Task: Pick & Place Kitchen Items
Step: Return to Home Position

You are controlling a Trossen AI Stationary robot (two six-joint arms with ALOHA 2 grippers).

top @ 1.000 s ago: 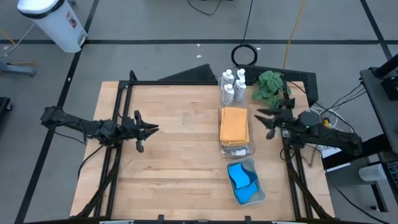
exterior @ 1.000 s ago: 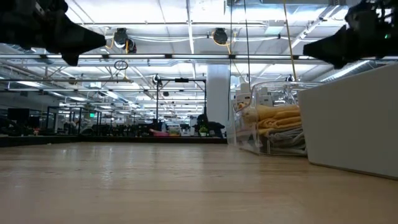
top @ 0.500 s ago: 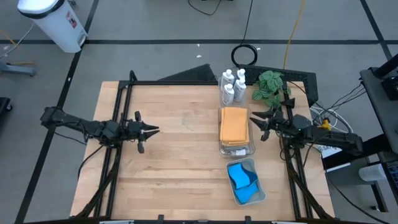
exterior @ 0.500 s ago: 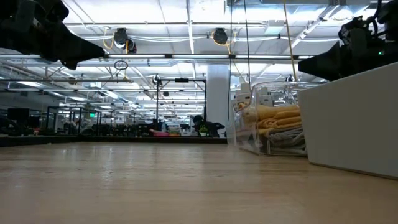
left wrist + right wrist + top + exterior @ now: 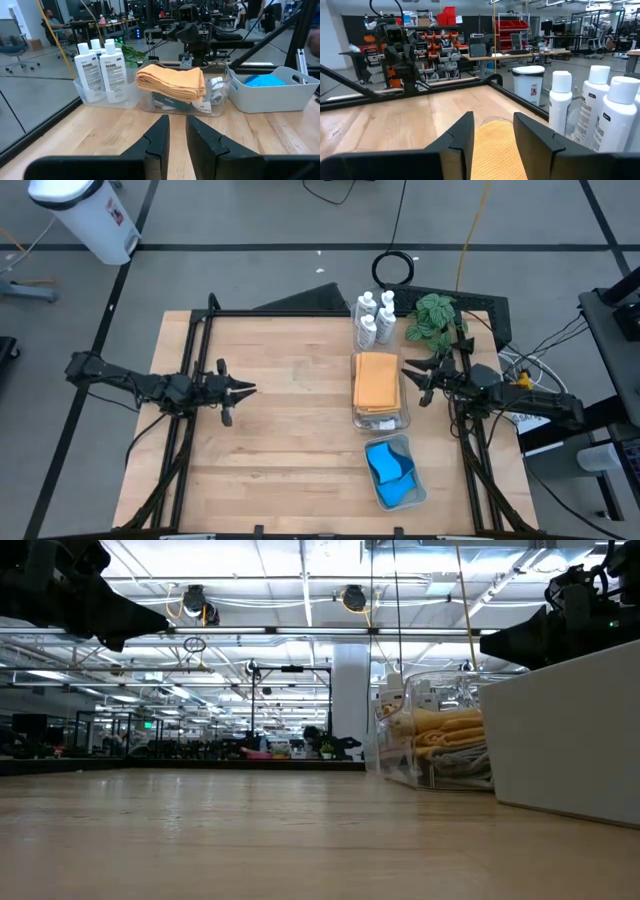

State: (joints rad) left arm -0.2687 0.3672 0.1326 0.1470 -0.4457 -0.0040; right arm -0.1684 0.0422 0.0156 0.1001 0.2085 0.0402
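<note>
**Status.** Both arms hover above the counter (image 5: pixel 290 450) and neither carries anything. The left claw (image 5: pixel 245 388) sits over the counter's left half. Its fingers (image 5: pixel 159 137) are nearly together, with only a narrow gap between them, and they hold nothing. The right claw (image 5: pixel 412 377) sits just beside the right wall of the clear bin (image 5: pixel 380 423). Its fingers (image 5: pixel 460 137) are spread and empty.

**Item locations.**
- The orange cloth (image 5: pixel 376 380) lies folded on top of the stack inside the clear bin; darker cloth shows beneath it in the left wrist view.
- The blue sponges (image 5: pixel 392 467) lie in the pale tray (image 5: pixel 420 490), nearer the front edge.
- The white bottles (image 5: pixel 368 320) stand upright behind the bin, beside the plant (image 5: pixel 432 315).

**Handling notes (estimates).**
- Cloths: light, soft and limp. Pinch a raised fold near the middle. An edge grip is likely to unfold the cloth.
- Sponges: light and compressible. Close across the short side with moderate pressure.
- Bottles: rigid and smooth, so prone to slipping or tipping. Grip the body below the cap.

**Progress.** All items appear stowed, so the remaining work looks like parking the arms.
</note>
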